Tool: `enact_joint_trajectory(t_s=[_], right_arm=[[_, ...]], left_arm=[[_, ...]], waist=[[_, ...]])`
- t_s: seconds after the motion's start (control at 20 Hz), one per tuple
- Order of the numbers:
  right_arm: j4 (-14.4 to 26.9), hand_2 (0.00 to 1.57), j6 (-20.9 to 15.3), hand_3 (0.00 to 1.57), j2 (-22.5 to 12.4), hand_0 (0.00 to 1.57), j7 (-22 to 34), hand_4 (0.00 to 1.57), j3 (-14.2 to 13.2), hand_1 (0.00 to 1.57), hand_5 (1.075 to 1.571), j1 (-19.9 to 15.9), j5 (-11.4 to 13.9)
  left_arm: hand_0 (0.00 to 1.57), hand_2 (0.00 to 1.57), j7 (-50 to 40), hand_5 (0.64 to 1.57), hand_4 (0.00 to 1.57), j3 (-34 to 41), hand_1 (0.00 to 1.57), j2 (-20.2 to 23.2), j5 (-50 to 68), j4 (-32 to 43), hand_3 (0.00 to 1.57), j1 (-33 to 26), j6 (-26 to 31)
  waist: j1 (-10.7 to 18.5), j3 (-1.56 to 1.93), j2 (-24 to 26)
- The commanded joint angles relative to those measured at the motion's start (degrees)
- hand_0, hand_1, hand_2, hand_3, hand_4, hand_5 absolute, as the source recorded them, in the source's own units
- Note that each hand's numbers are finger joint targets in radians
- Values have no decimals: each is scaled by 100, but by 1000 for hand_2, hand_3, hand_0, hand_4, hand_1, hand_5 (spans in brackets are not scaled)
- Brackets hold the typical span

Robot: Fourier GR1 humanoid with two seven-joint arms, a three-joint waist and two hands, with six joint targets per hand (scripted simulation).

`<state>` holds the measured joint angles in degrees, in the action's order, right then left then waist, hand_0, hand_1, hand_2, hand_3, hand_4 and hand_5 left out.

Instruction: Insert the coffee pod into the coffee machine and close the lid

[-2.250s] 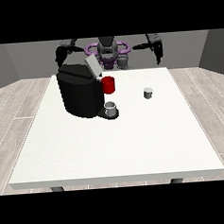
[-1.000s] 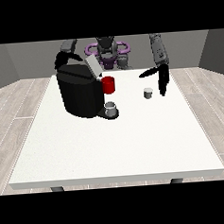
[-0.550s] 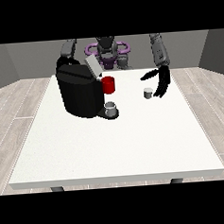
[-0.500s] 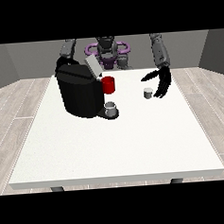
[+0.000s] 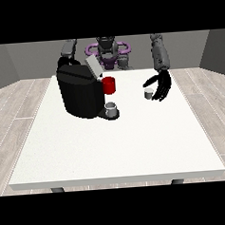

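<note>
A black coffee machine (image 5: 80, 94) stands at the table's left back, with a red part (image 5: 109, 85) on its front and its grey lid (image 5: 93, 66) raised. A grey cup (image 5: 111, 108) sits on its base. The small grey coffee pod (image 5: 149, 94) rests upright on the table to the right of the machine. The hand at the view's right (image 5: 161, 86) hovers just right of the pod, fingers spread and open, thumb reaching over it, not closed on it. The hand at the view's left is partly hidden behind the machine; only its arm (image 5: 68, 51) and the top of the hand show.
The white table (image 5: 117, 147) stretches wide toward the camera, its near edge at the bottom. The robot's torso (image 5: 108, 52) stands behind the far edge. Wooden floor surrounds the table.
The arm at the view's right swung down from the raised pose and brought its hand beside the pod. The arm at the view's left dropped behind the machine. The pod has not moved.
</note>
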<state>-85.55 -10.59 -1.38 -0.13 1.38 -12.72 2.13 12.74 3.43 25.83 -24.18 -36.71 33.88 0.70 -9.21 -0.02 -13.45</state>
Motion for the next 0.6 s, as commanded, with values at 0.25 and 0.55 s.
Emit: enact_joint_trajectory(t_s=[0.25,0.55], right_arm=[[85,0,144,0,-237,0,40,520,-241,0,1571,-164,-143],[-395,0,53,0,-26,0,327,513,83,0,1571,11,-38]], left_arm=[[837,974,484,1571,391,98,837,-158,-349,394,737,203,-804],[930,1040,675,1571,281,-62,930,-39,-809,789,820,108,-1261]], waist=[[5,0,-120],[-192,-3,-134]])
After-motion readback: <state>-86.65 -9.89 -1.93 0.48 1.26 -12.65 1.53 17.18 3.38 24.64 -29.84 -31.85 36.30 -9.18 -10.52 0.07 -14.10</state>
